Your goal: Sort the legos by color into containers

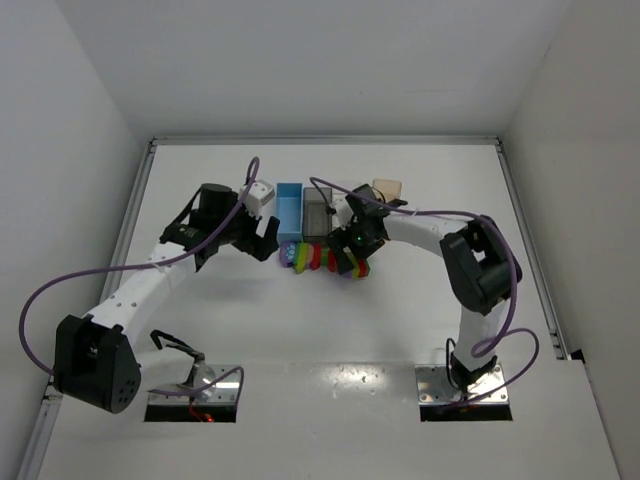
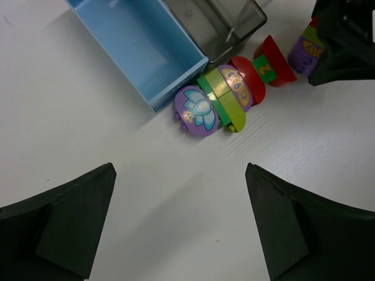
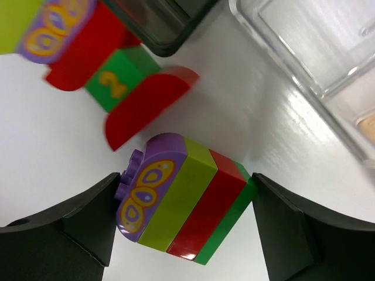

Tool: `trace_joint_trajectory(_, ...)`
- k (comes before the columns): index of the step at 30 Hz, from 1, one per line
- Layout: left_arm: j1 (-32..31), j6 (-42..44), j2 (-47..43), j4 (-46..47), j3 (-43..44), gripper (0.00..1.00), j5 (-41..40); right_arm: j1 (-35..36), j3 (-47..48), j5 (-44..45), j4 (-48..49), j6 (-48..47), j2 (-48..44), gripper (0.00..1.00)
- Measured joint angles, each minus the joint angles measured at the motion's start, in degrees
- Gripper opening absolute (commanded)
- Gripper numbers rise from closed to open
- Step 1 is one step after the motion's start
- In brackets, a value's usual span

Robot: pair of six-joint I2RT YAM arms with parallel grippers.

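Observation:
Three multicoloured lego stacks are in a row in front of the bins. The purple-lime-red-green stack (image 3: pixel 181 205) is held slightly askew between my right gripper's (image 3: pixel 185 181) fingers, which press on both of its ends. This gripper also shows in the top view (image 1: pixel 352 258). A red-green-red piece (image 3: pixel 132 93) lies just beyond it. My left gripper (image 2: pixel 180 170) is open and empty over bare table, short of the purple-green-lime-red stack (image 2: pixel 217 99) that lies against the blue bin (image 2: pixel 135 41). The dark grey bin (image 2: pixel 217 23) stands next to the blue one.
In the top view the bins stand in a row: blue (image 1: pixel 290 210), dark grey (image 1: pixel 316 212), clear (image 1: pixel 338 198) partly behind my right arm, and pale orange (image 1: pixel 388 188) behind it. The clear bin (image 3: pixel 304 52) is just past my right gripper. White walls enclose the table.

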Motion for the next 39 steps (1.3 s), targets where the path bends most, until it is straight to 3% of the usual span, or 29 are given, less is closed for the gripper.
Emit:
trace_joint_trajectory(1,0.0,0.0,0.0,-0.1,0.0,1.00,0.0,0.7,-0.5,1.8,0.6,1.6,0.0,0.47)
trace_joint_trajectory(3,0.0,0.0,0.0,-0.2,0.0,1.00,-0.1,1.9,-1.8,5.2,2.1,3.9,-0.4,0.50)
trace_joint_trajectory(4,0.0,0.0,0.0,-0.3,0.0,1.00,-0.2,2.5,-2.7,6.8,2.9,4.9,-0.9,0.66)
trace_joint_trajectory(6,0.0,0.0,0.0,-0.4,0.0,1.00,-0.4,3.5,-4.4,9.5,4.2,6.3,-2.0,0.75)
trace_joint_trajectory(9,0.0,0.0,0.0,-0.4,-0.2,1.00,-0.4,4.2,-7.8,10.7,5.4,7.0,-4.5,1.00)
trace_joint_trajectory(18,0.0,0.0,0.0,-0.8,-1.0,1.00,-0.5,3.9,-13.7,4.7,5.8,2.6,-19.6,1.00)
trace_joint_trajectory(22,0.0,0.2,-0.2,-0.8,-1.0,1.00,-0.4,3.7,-13.7,-1.3,5.2,-4.5,-23.6,1.00)
trace_joint_trajectory(32,0.0,2.5,-1.0,-1.3,-1.6,1.00,1.2,1.0,-17.6,-10.6,-5.9,-48.1,-30.2,1.00)
trace_joint_trajectory(39,0.0,3.8,-1.0,-1.6,-1.6,1.00,0.9,-0.6,-17.0,-12.5,-11.5,-61.1,-19.9,1.00)
